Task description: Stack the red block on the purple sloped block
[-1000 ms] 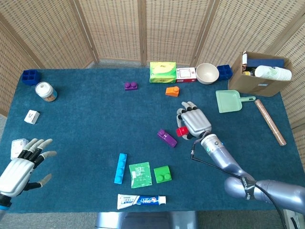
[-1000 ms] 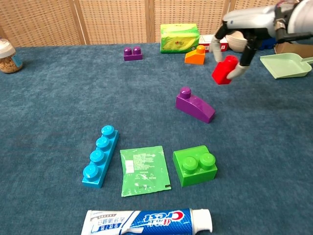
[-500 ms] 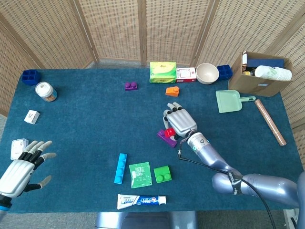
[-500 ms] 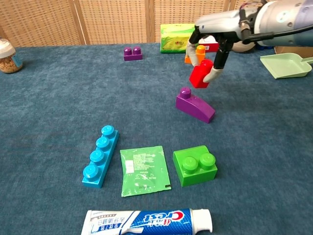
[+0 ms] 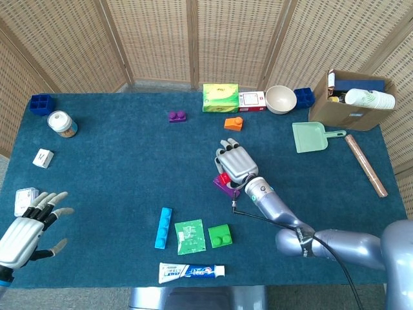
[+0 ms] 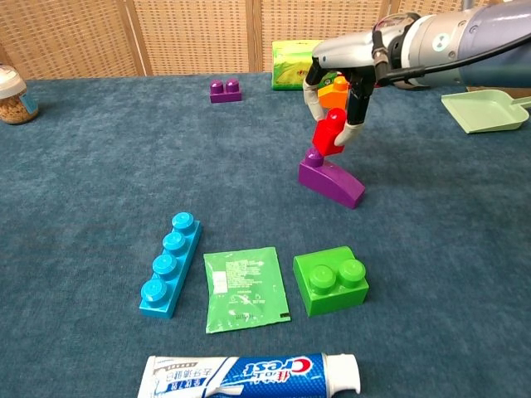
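The right hand point(image 6: 338, 87) pinches the red block point(image 6: 328, 134) between its fingertips, just above the stud end of the purple sloped block point(image 6: 331, 179), which lies near the middle of the surface point(image 6: 99, 182). This looks like the placing step: the next move calls for lowering the red block squarely onto the stud, then letting go. The left hand point(image 5: 27, 226) waits spread and empty at the surface's near left corner.

Lighting: bright, even, diffuse from overhead; shadows faint and soft beneath objects. Focus: both views sharp, no motion blur. Glare: mild sheen on metallic arm casing. Edge distortion: slight
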Controlling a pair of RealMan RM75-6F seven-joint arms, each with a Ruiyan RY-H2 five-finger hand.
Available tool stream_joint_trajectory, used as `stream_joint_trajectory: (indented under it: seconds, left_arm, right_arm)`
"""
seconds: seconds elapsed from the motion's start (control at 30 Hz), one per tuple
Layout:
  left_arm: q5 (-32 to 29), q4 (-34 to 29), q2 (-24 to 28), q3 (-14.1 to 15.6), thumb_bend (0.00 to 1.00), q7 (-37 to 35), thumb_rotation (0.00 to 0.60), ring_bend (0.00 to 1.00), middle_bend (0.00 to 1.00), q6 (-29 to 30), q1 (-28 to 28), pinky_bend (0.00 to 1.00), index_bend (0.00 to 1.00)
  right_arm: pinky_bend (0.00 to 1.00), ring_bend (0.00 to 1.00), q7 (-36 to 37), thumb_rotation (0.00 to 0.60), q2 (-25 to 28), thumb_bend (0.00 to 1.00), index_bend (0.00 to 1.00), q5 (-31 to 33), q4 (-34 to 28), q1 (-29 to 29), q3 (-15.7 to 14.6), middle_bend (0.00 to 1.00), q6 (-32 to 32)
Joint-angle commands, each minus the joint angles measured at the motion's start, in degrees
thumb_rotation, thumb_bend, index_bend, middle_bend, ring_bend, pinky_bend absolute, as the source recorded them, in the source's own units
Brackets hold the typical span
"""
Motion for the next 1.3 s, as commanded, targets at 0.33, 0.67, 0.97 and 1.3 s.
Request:
stream_joint_trajectory:
  seconds: [0.33,0.67,0.97,1.3]
  left_arm:
    - [-0.2,0.7,-0.2,0.2,0.35,-0.8,0.600,0.00,0.00,-0.4,0.0,0.00,0.26]
    - [-0.2,1.0,-0.4,0.3,0.35,-1.1,0.600,0.00,0.00,-0.8,-0.1,0.00,0.26]
    - [-0.3,1.6,-0.5,0.4,0.35,-1.8,0.600,0.00,0.00,-1.0,-0.2,0.00,0.26]
    - [-0.3,2.5,-0.9,0.3,0.35,-2.6,0.600,0.00,0.00,-0.9,-0.3,0.00,0.26]
  right_arm:
    - [0.11,0.08,-1.5,0.600,-1.3,0.19,0.63,1.1,1.5,1.3,-1.8,0.27,1.1]
    - [0.11,0.08,-1.7,0.600,-2.2,0.19,0.63,1.9,3.0,2.0,-2.3,0.27,0.9]
    - [0.11,0.08,-2.4,0.600,-3.1,0.18,0.62,2.7,3.8,2.8,-2.8,0.27,0.7]
    - [0.11,0.08,-3.4,0.600,-3.1,0.18,0.62,3.7,2.8,3.4,-3.0,0.27,1.7]
